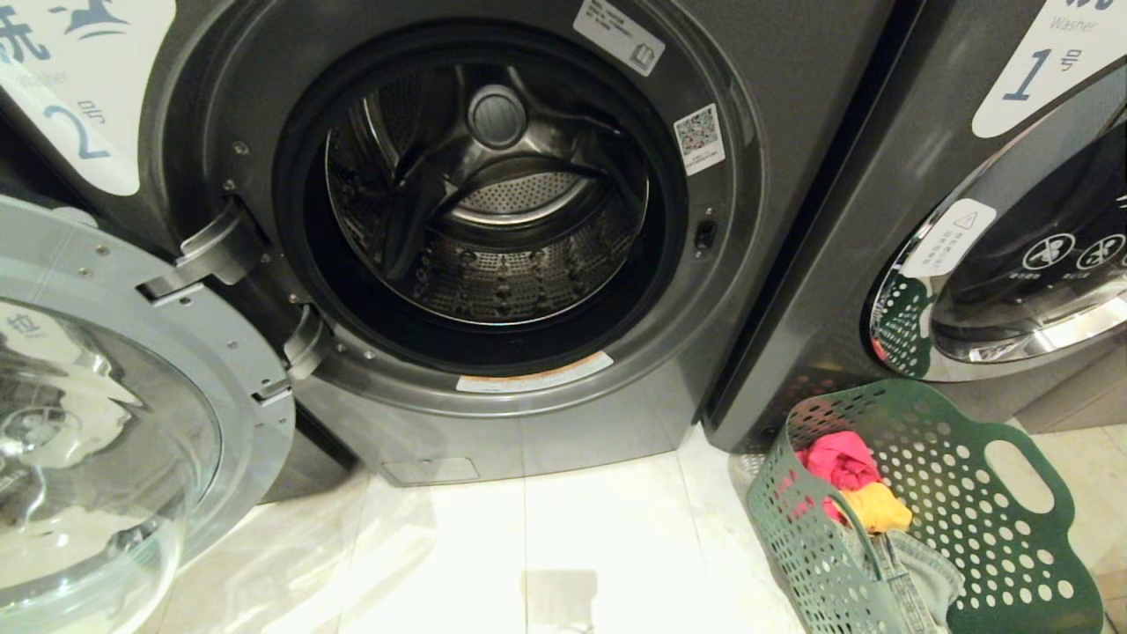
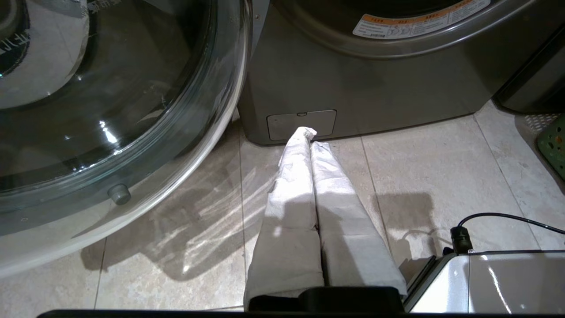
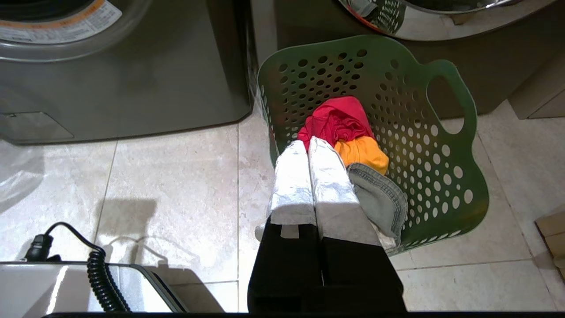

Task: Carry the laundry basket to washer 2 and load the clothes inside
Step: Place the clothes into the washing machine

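The basket point(image 1: 924, 519) is sitting on the floor at five o'clock of washer 2 point(image 1: 493, 211), whose door point(image 1: 114, 414) is standing open. Both tools, left point(image 2: 305, 132) and right point(image 3: 309, 143), are pressing shut and empty. The right should be opening wide before dropping onto the red garment point(image 3: 337, 119).

The left gripper point(image 2: 311, 134) has long fingers wrapped in pale grey cloth on a black mount. The right gripper point(image 3: 309, 145) looks alike. A coiled black cable point(image 3: 99, 278) runs over the glossy white base point(image 3: 66, 287).

The laundry basket point(image 1: 968, 528) (bottom cropped) hides perhaps more clothes.
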Available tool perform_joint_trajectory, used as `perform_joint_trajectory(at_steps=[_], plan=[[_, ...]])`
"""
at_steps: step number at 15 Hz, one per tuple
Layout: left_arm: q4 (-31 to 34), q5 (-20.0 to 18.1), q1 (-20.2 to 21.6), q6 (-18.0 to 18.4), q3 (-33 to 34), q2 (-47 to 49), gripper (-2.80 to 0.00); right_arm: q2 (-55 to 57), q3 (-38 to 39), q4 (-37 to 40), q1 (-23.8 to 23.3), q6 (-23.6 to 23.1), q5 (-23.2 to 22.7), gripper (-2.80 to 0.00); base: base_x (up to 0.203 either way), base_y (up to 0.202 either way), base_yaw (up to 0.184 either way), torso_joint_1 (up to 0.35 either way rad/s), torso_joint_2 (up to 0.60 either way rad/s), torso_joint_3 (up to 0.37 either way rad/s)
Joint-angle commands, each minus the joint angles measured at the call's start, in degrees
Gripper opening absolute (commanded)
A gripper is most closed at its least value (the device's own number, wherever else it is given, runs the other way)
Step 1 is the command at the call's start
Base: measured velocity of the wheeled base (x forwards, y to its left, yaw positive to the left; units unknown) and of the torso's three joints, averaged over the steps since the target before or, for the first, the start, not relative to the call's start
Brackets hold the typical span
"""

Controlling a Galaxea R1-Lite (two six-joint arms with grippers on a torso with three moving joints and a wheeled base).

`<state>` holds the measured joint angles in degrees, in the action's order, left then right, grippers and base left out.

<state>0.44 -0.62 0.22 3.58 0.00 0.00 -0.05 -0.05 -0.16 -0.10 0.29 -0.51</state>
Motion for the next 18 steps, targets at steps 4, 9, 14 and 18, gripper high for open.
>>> perform_joint_trajectory(at_steps=[4,9,14,18], plan=[[0.1,0.1,0.0,-0.2,0.0,0.1,-2.8,0.0,0.0,0.0,0.0,0.0,0.0,-2.8,0.0,0.0,0.0,0.006,0.0,-0.142],[0.0,0.1,0.0,-0.2,0.0,0.1,-2.8,0.0,0.0,0.0,0.0,0.0,0.0,-2.8,0.0,0.0,0.0,0.003,0.0,-0.015],[0.0,0.1,0.0,-0.2,0.0,0.1,-2.8,0.0,0.0,0.0,0.0,0.0,0.0,-2.8,0.0,0.0,0.0,0.0,0.0,0.0],[0.1,0.1,0.0,-0.2,0.0,0.1,-2.8,0.0,0.0,0.0,0.0,0.0,0.0,-2.8,0.0,0.0,0.0,0.003,0.0,-0.077]])
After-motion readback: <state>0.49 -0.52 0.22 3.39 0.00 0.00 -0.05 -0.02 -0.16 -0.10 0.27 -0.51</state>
